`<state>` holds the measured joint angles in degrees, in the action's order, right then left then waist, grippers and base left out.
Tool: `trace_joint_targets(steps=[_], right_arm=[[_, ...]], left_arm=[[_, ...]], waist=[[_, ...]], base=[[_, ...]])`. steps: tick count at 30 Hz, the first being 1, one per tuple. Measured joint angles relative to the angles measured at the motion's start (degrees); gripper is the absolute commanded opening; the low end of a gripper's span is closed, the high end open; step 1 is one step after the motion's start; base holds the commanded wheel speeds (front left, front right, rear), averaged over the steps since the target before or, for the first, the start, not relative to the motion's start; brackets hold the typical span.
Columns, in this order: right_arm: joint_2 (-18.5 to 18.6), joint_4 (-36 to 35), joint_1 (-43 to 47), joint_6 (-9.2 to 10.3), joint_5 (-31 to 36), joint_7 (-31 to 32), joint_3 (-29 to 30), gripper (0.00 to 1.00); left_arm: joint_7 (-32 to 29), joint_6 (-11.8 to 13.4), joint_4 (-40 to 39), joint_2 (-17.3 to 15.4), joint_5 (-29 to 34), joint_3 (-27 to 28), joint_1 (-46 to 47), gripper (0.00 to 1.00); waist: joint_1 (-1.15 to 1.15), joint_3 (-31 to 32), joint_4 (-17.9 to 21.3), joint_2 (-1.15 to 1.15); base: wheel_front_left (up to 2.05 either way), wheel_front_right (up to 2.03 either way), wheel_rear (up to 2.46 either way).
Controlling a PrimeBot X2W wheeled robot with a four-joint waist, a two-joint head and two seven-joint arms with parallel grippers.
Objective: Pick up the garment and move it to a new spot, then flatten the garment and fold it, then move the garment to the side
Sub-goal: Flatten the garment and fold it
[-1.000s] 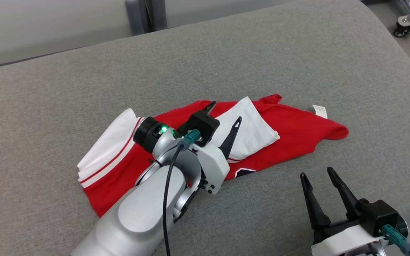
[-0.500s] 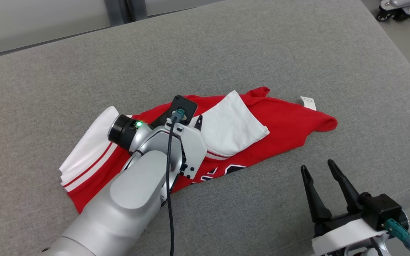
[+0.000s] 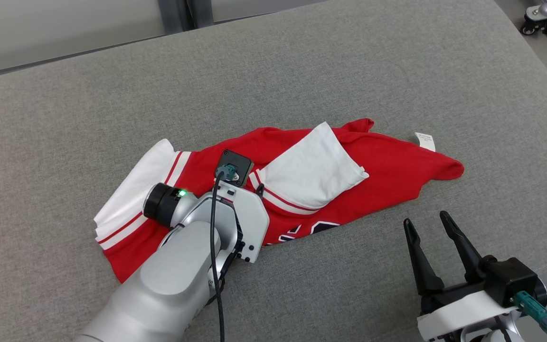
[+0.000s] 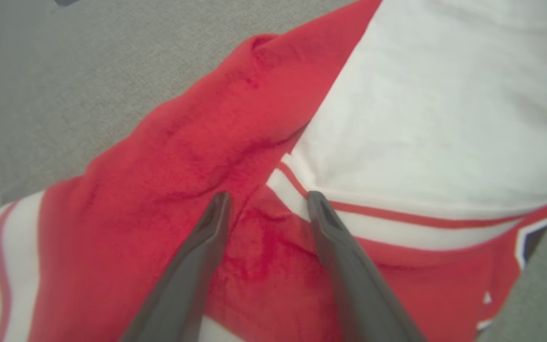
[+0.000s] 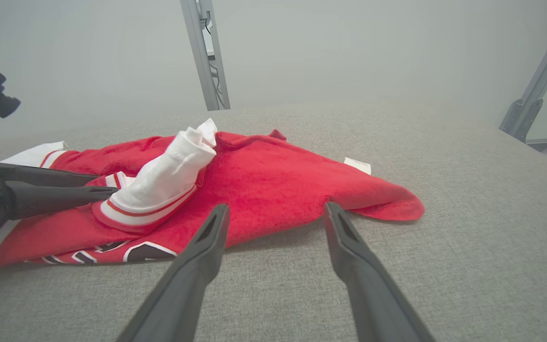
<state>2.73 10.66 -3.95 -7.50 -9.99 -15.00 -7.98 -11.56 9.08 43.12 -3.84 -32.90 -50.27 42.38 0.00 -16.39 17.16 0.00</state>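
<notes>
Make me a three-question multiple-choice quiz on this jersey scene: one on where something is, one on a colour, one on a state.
1. Where are the left tool's tips?
A. Down at the garment, beside its white sleeve
B. Off the garment entirely
C. High above it

2. What colour is the garment's body?
A. Blue
B. Red
C. Green

3. How is the right tool?
A. Shut on the garment
B. Open, holding nothing
C. Shut, empty

Answers:
1 A: the left wrist view shows its fingers at red cloth next to the sleeve.
2 B: red fabric spreads over the grey cushion.
3 B: its fingers stand apart over bare cushion, clear of the garment.
</notes>
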Motion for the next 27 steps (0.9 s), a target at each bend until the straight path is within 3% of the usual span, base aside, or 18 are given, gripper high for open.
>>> trace_joint_targets(steps=[1, 3, 4, 11, 19, 27], right_arm=[[0.0, 0.0, -0.1, 0.0, 0.1, 0.0, 0.0, 1.0], [0.0, 0.0, -0.1, 0.0, 0.3, 0.0, 0.0, 1.0], [0.0, 0.0, -0.1, 0.0, 0.4, 0.0, 0.0, 1.0], [0.0, 0.3, 0.4, 0.0, 0.4, 0.0, 0.0, 1.0], [0.0, 0.4, 1.6, 0.0, 1.0, 0.0, 0.3, 1.0], [0.0, 0.8, 2.9, 0.0, 2.0, 0.0, 0.4, 1.0]], left_arm=[[0.1, 0.0, 0.1, 0.1, -0.2, 0.0, 0.0, 0.45], [0.1, -0.5, 0.3, 0.3, -0.3, -0.3, 0.0, 0.23], [0.5, -1.0, 0.3, 0.4, -0.5, -0.5, 0.0, 0.0], [6.5, -1.1, 0.0, 0.3, 0.0, -0.4, 0.0, 0.0], [17.0, 3.4, -6.6, -0.8, -3.1, 6.3, -3.4, 0.0], [22.3, 8.0, -17.3, -6.3, -7.9, 13.6, -14.0, 0.0]], waist=[[0.0, -0.1, 0.0, 0.0], [0.0, -0.1, 0.1, 0.0], [0.0, -0.1, 0.2, 0.0], [0.0, 0.8, 0.1, 0.0], [0.0, 2.4, -2.8, 0.0], [0.0, 4.8, -8.4, 0.0]], base=[[0.0, 0.0, 0.0], [0.0, 0.0, 0.0], [0.0, 0.0, 0.0], [0.0, 0.0, 0.0], [0.0, 0.0, 0.0], [0.0, 0.0, 0.0]])
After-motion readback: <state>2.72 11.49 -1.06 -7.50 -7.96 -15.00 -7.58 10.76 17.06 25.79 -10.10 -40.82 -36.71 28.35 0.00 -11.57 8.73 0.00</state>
